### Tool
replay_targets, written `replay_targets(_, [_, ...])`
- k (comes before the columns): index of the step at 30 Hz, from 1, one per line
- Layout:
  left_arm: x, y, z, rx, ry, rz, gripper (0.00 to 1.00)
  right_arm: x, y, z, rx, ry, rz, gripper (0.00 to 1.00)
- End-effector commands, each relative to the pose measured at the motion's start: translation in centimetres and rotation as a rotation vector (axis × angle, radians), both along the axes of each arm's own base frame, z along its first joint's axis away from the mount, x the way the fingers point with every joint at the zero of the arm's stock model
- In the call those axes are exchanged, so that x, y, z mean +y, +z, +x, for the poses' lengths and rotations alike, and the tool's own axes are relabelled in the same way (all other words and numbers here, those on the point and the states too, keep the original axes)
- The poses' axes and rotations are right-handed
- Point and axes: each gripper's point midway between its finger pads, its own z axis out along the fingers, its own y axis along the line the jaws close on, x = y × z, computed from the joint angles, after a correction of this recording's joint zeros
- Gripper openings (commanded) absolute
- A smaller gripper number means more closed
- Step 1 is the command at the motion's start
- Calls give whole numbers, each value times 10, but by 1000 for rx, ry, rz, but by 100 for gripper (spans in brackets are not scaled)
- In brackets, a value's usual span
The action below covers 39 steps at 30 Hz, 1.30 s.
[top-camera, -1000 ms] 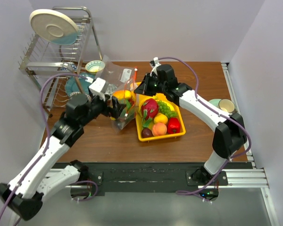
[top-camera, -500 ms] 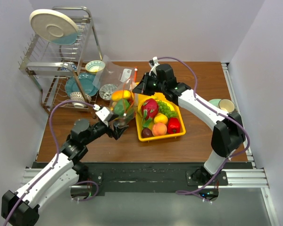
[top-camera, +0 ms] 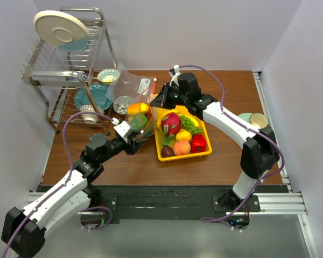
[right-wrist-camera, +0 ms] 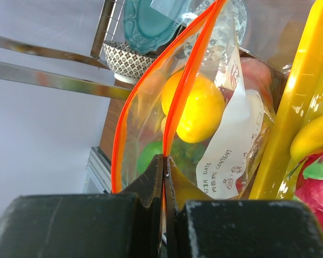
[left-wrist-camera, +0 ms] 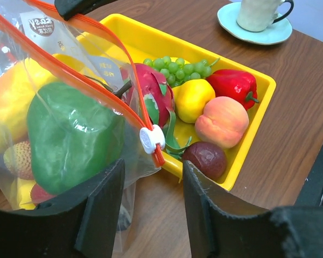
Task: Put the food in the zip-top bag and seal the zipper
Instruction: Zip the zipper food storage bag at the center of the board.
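The zip-top bag (top-camera: 140, 116) stands left of the yellow tray (top-camera: 201, 155), holding a green pepper (left-wrist-camera: 70, 140), a yellow fruit (right-wrist-camera: 196, 107) and other food. Its orange-red zipper (left-wrist-camera: 97, 90) is open, with the white slider (left-wrist-camera: 152, 138) at the near end. My left gripper (top-camera: 133, 144) is open and empty; in the left wrist view (left-wrist-camera: 153, 212) it sits just below the slider. My right gripper (top-camera: 160, 99) is shut on the middle of the zipper's right side. A dragon fruit (top-camera: 170, 123), grapes (left-wrist-camera: 175, 67), red pepper (top-camera: 198, 143), peach (left-wrist-camera: 222, 121) and plum (left-wrist-camera: 204, 158) lie in the tray.
A wire dish rack (top-camera: 70, 59) with plates and bowls stands at the back left. A second clear bag (top-camera: 133, 83) lies behind the zip-top bag. A cup on a saucer (top-camera: 253, 120) sits at the right edge.
My left arm has dropped and drawn back from the bag's side to its near end, then edged forward toward the slider. My right gripper has kept its hold on the zipper.
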Motion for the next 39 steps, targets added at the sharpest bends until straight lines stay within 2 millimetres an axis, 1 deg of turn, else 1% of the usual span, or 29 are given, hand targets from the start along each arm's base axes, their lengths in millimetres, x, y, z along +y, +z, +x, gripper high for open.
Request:
replay_targets(1, [0,45,12,-136,34,-48,46,8,34,5,-65,18,72,0])
replay_targets(3, [3,47,17,-118,68,-63,36,7,33,4,-64,18,70,0])
replay_targets(4, [3,46,19,-105,78,-59,28,7,33,5,-63,16,71,0])
replay_targets(5, [2,49,19,-101,74,-59,22,7,33,4,-63,19,67,0])
replay_targets(6, [1,49,20,-97,71,-58,12,7,32,3,-62,21,66,0])
replay_targets(7, [0,50,20,-94,66,-57,7,6,32,3,-61,20,63,1])
replay_targets(9, [1,50,19,-93,66,-56,0,5,31,3,-60,20,61,7])
replay_targets(10, [2,52,18,-98,72,-59,0,5,30,2,-58,22,59,10])
replay_targets(11, [3,53,18,-102,75,-61,0,6,30,1,-57,28,61,23])
replay_targets(12, [4,52,17,-100,77,-61,0,5,30,0,-61,32,57,32])
replay_targets(13, [5,56,15,-110,75,-68,0,4,30,-2,-59,35,51,42])
replay_targets(14, [6,56,14,-105,77,-65,0,3,29,-3,-62,40,45,54])
replay_targets(16, [7,60,12,-111,75,-65,0,-2,32,-8,-92,56,19,61])
replay_targets(17, [7,57,11,-101,71,-52,0,-4,36,-9,-119,68,11,64])
replay_targets(19, [9,58,9,-101,76,-46,0,-5,42,-24,-192,168,-29,65])
replay_targets(20, [10,54,9,-91,78,-30,0,-4,41,-30,-207,210,-44,65])
replay_targets(21, [11,54,9,-91,81,-28,0,-7,47,-31,-251,228,-82,65])
replay_targets(22, [12,54,8,-91,84,-28,0,-16,33,-38,-189,231,-149,64])
replay_targets(23, [13,53,8,-87,85,-23,0,-17,30,-41,-177,228,-187,64])
replay_targets(24, [13,52,8,-87,86,-21,0,-19,38,-41,-189,224,-212,64])
replay_targets(25, [14,51,7,-86,86,-20,0,-25,31,-46,-151,209,-260,63])
replay_targets(28, [13,49,8,-87,87,-21,0,-14,40,-68,-167,246,-261,63])
replay_targets(29, [13,49,8,-86,85,-20,0,-7,47,-83,-189,269,-254,63])
replay_targets(32, [13,47,7,-86,83,-14,0,0,47,-99,-229,284,-272,62])
replay_targets(34, [15,49,7,-93,93,-15,0,-3,41,-106,-192,283,-288,60])
replay_targets(36, [16,50,7,-93,98,-20,0,-1,43,-107,-139,253,-278,59])
replay_targets(37, [17,52,7,-97,102,-24,0,-3,40,-106,-102,212,-288,59])
replay_targets(38, [17,54,7,-100,102,-31,0,-9,39,-98,-73,118,-304,58])
replay_targets(39, [16,53,7,-99,101,-33,0,-10,36,-99,14,36,-268,58])
